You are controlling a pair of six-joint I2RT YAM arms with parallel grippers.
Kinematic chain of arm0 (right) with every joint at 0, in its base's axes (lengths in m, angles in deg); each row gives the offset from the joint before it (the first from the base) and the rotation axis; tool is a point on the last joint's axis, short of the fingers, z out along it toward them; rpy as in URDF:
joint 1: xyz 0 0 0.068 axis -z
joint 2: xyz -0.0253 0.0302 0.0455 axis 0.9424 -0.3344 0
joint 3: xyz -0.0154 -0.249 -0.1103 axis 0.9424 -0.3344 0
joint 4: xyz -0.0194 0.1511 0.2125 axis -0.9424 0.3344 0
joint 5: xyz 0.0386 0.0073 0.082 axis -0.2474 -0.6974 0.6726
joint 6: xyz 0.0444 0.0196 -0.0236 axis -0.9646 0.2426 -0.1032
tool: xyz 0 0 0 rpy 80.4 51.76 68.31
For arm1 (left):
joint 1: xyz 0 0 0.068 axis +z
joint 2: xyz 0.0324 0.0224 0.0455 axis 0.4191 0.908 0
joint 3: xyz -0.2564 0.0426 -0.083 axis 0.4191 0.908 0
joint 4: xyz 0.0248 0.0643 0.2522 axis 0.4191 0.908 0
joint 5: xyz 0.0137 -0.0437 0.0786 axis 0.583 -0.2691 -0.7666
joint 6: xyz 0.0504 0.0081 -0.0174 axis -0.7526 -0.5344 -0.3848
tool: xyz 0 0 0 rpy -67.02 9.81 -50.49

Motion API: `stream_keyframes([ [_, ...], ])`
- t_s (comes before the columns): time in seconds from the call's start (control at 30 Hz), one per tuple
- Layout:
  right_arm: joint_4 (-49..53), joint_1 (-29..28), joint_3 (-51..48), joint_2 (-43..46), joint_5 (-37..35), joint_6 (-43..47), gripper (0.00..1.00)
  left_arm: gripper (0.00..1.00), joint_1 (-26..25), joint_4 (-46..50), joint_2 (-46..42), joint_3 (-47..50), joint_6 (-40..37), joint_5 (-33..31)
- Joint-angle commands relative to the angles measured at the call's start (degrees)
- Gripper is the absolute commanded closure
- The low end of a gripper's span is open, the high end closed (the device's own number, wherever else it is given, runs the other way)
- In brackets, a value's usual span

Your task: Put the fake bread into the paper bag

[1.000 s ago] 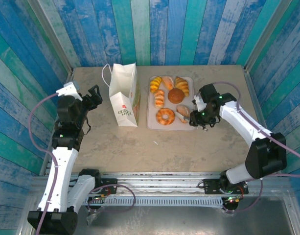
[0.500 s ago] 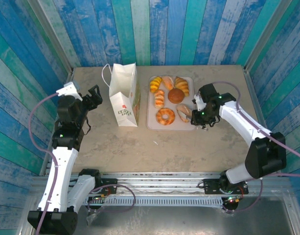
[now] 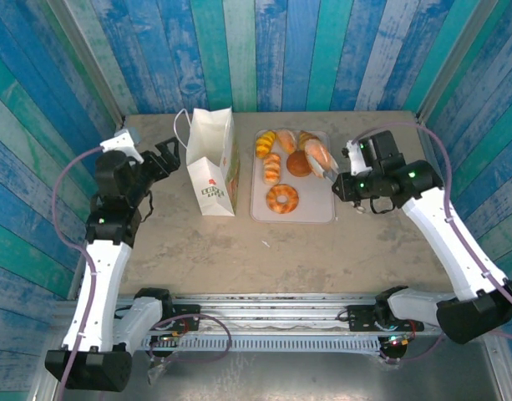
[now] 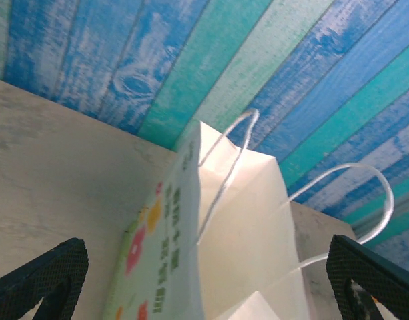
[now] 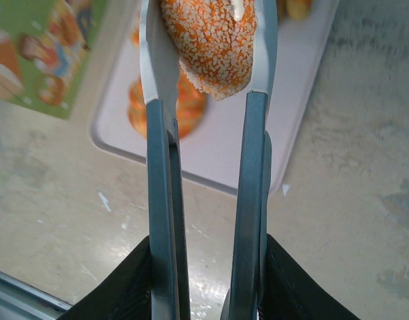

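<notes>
My right gripper (image 3: 349, 181) (image 5: 207, 290) is shut on thin metal tongs (image 5: 157, 167). The tongs' blades pinch one piece of fake bread (image 3: 321, 155) (image 5: 214, 47), a seeded orange pastry lifted above the tray's right side. More fake bread lies on the pale tray (image 3: 322, 210): croissants (image 3: 266, 144), a dark bun (image 3: 300, 164) and a ring doughnut (image 3: 282, 198) (image 5: 184, 110). The white paper bag (image 3: 212, 163) (image 4: 244, 220) stands upright left of the tray, handles up. My left gripper (image 3: 165, 157) (image 4: 207, 280) is open just left of the bag, its fingers pointing toward the bag without touching.
Blue and green plank walls close in the table on three sides. Bare tabletop (image 3: 264, 251) lies in front of the tray and bag. The arm bases and a metal rail (image 3: 264, 322) run along the near edge.
The tongs closed on the seeded pastry and my right arm lifted it off the tray. My left gripper moved slightly toward the bag.
</notes>
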Motion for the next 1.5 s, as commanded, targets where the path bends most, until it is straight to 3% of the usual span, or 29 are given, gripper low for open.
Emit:
stream_keyframes([
  [0.0,1.1,-2.3,5.5,1.1,-0.9,-2.7,0.68,0.04,-0.2,0.8,2.3,-2.3,3.0,6.2],
  [0.27,1.3,-10.5,20.9,-2.6,-6.0,-5.9,0.70,0.01,0.4,-0.7,9.4,-4.0,3.6,11.0],
  [0.43,-0.8,-16.7,29.1,-7.0,-8.4,-7.3,0.71,0.11,3.6,-7.0,12.9,-1.3,7.0,17.4],
  [0.67,-7.5,-24.3,36.9,-15.0,-10.1,-7.2,0.71,0.19,4.3,-11.0,15.5,0.6,7.8,21.5],
  [0.9,-14.2,-28.7,43.9,-24.4,-9.8,-7.4,0.71,0.24,4.3,-11.4,17.5,1.5,7.4,21.9],
  [1.13,-20.5,-30.9,45.5,-31.9,-8.9,-12.6,0.73,0.33,4.3,-14.3,18.7,3.4,9.3,22.2],
  [1.47,-23.4,-31.0,39.6,-33.9,-12.7,-14.5,0.73,0.47,4.3,-13.6,18.8,4.2,8.4,19.4],
])
